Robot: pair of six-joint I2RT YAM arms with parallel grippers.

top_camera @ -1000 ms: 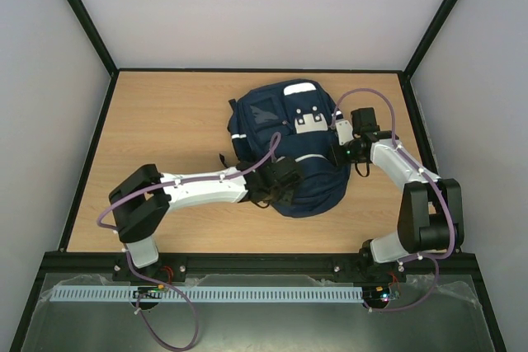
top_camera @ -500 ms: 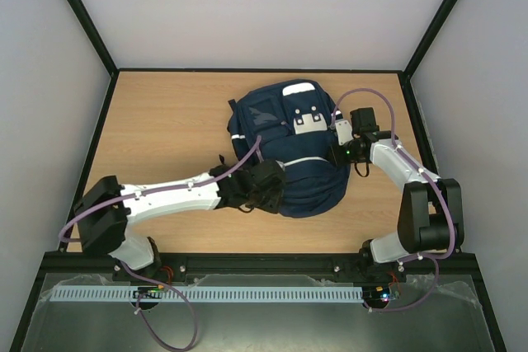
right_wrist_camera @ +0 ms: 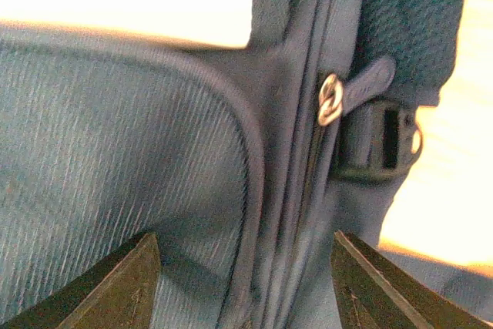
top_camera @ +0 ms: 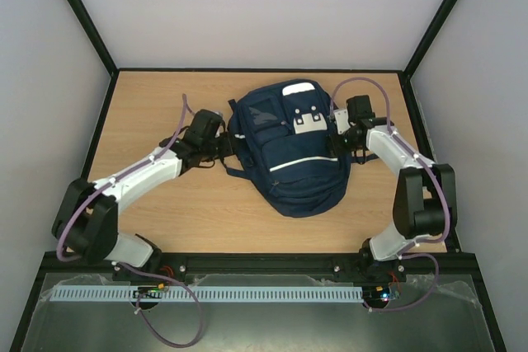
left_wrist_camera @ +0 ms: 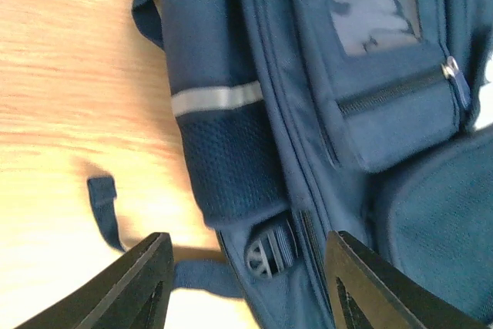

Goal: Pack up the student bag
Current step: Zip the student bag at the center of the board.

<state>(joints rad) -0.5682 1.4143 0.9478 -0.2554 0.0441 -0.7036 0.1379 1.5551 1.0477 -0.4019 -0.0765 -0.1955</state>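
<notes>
On the table (top_camera: pixel 148 204), student bag (top_camera: pixel 289 172) lies closed; left pincer (left_wrist_camera: pixel 248 243), right pincer (right_wrist_camera: pixel 245 238) both released.

Top view: you can't read either jaw gap. The left gripper (top_camera: pixel 221 143) and right gripper (top_camera: pixel 337 125) are small dark shapes against the navy student bag (top_camera: pixel 289 162). The bag's underside and inside are hidden in every view, and you can't tell whether the main zip is shut.

Left wrist: the bag is cropped at the top, right and bottom edges. The white patch (left_wrist_camera: pixel 485 102) at the right edge is blown out. The loose strap (left_wrist_camera: pixel 104 206) disappears behind the picture-left finger (left_wrist_camera: pixel 142 283). Both fingers are cut by the bottom edge.

Right wrist: too close and soft-focused, the bag runs off the frame. The buckle (right_wrist_camera: pixel 381 140) is blurred and its right end fades into glare. The background is washed out to white.
</notes>
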